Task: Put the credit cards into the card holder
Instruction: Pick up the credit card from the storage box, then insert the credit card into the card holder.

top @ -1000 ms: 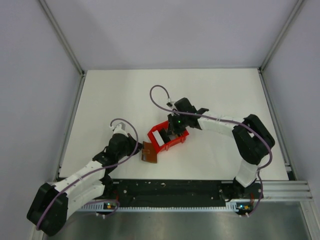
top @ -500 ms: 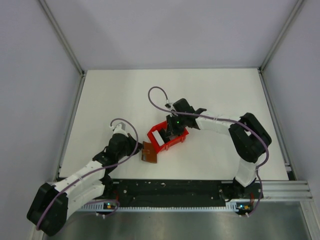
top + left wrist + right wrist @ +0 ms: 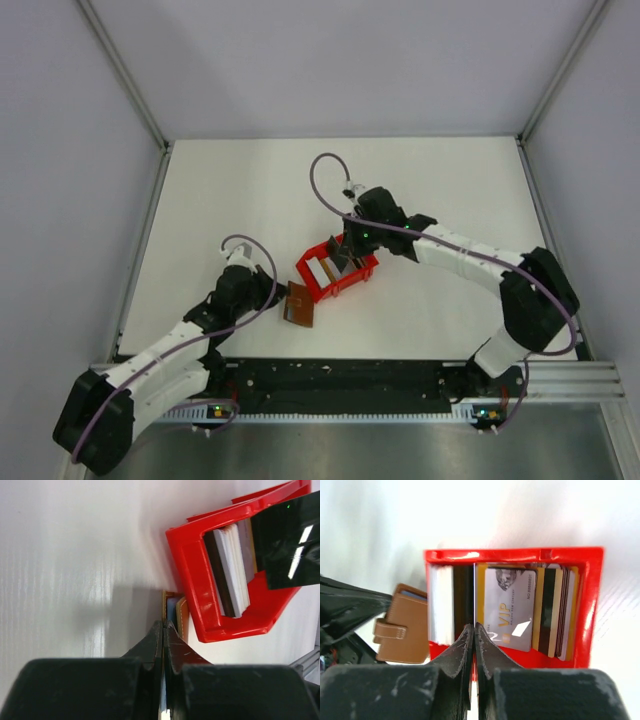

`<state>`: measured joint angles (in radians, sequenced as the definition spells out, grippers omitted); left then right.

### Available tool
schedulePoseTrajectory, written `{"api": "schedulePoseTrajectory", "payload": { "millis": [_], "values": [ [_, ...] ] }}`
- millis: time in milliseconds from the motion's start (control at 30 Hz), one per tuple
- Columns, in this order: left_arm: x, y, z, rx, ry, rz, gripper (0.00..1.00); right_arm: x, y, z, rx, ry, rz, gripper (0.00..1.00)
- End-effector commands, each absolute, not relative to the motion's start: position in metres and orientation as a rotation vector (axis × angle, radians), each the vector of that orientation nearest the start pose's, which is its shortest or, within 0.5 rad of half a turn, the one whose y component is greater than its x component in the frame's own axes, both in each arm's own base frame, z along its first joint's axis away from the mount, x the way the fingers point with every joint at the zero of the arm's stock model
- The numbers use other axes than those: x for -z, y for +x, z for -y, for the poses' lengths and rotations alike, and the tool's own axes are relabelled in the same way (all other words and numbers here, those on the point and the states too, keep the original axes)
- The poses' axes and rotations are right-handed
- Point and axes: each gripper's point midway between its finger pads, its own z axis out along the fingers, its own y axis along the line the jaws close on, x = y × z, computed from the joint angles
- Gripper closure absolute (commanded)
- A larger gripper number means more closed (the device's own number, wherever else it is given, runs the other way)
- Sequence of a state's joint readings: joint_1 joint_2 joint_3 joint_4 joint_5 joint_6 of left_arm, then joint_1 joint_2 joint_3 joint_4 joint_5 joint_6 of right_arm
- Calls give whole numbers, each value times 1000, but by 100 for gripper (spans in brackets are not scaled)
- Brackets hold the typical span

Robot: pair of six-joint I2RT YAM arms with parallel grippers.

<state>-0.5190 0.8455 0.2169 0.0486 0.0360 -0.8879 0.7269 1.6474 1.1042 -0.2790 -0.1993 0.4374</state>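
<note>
Tabletop (image 3: 450, 190) — card holder (image 3: 298, 304) just beside red bin (image 3: 345, 288); both well inside edges.

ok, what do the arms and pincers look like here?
Left arm and right arm match: white link shells, black joints and bases, a purple cable looping to each wrist. Left pincer and right pincer are black, two tapered fingers, lightly scuffed. Small green light on the right wrist.

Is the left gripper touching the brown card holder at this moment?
Touching. In the left wrist view the shut left gripper pinches the edge of the card holder, with no gap between them. The right wrist view agrees.
</note>
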Motion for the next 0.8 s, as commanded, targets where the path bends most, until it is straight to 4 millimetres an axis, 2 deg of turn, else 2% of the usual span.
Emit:
{"api": "schedulePoseTrajectory", "payload": {
  "millis": [0,133,233,300,433,633,767],
  "values": [
    [-105,229,183,933,-330,-2123,100,-162,293,-310,-735,-392,-2272,100],
    [-118,228,184,950,-321,-2113,100,-172,281,-312,-796,-378,-2265,100],
    [-124,228,185,959,-323,-2101,100,-179,270,-323,-852,-381,-2254,100],
    [-117,225,180,924,-351,-2142,100,-178,261,-338,-879,-399,-2247,100],
    [-112,222,172,863,-383,-2184,100,-157,255,-357,-852,-414,-2294,100],
    [-108,218,149,723,-425,-2204,100,-129,244,-381,-861,-455,-2343,100],
    [-106,218,147,709,-428,-2206,100,-109,247,-374,-759,-430,-2377,100]
  ]
}}
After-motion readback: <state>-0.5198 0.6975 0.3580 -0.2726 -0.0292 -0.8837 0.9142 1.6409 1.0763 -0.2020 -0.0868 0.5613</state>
